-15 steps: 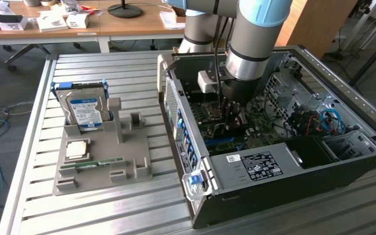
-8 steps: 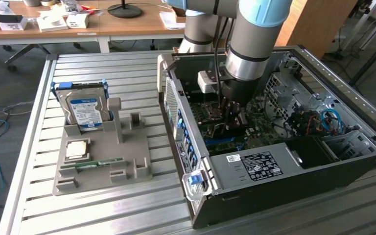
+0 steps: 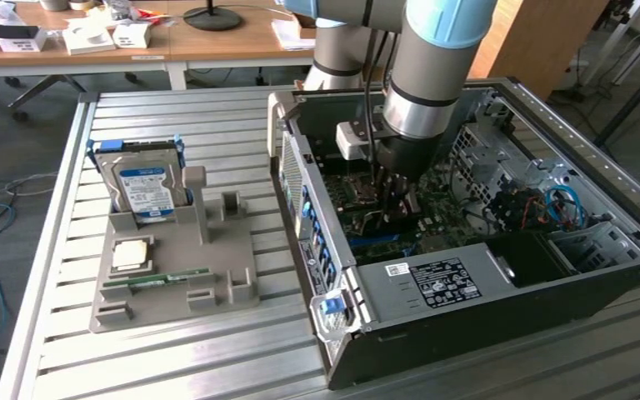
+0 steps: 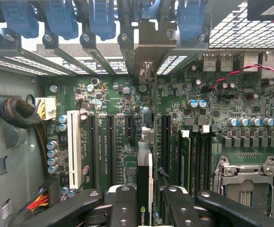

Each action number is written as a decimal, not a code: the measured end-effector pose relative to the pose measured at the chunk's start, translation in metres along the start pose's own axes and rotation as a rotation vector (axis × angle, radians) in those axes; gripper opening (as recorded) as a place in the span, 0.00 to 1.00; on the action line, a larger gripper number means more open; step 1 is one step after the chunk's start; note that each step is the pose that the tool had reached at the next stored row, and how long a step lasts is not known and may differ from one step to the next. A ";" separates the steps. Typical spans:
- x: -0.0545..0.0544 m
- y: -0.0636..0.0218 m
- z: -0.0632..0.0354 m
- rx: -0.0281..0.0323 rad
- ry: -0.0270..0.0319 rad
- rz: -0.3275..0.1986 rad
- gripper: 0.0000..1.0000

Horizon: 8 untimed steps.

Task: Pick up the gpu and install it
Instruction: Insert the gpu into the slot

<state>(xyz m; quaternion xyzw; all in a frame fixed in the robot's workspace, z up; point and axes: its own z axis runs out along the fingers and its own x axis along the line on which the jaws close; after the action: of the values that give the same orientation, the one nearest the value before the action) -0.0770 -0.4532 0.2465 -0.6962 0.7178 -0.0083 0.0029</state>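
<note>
The gpu (image 4: 145, 184) is seen edge-on in the wrist view, a thin dark card with a small green logo. It stands upright over a long black slot (image 4: 152, 142) of the green motherboard (image 4: 113, 101). My gripper (image 4: 145, 201) is slightly open around the gpu, with black fingers (image 4: 122, 205) beside both faces. A pale silver bracket (image 4: 148, 45) lines up with the card at the case's rear slot openings. In the exterior view my gripper (image 3: 396, 198) is deep inside the open computer case (image 3: 498, 333), and the card is hidden behind the wrist.
A grey fixture (image 3: 176, 275) on the exterior view's left holds a silver hard drive (image 3: 147, 187), a square chip (image 3: 133, 252) and a green memory stick (image 3: 170, 277). Blue slot latches (image 4: 101, 19), a braided cable (image 4: 18, 113), memory slots (image 4: 198, 151) and the processor socket (image 4: 245, 177) surround the card.
</note>
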 end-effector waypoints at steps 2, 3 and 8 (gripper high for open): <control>0.000 0.0000 0.0000 0.0000 -0.0001 0.000 0.26; 0.000 0.0000 0.0000 0.0000 -0.0001 0.000 0.26; 0.000 0.0011 0.0001 0.0014 -0.0001 0.000 0.26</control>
<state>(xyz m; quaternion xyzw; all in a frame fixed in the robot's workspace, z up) -0.0781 -0.4532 0.2464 -0.6962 0.7178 -0.0088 0.0034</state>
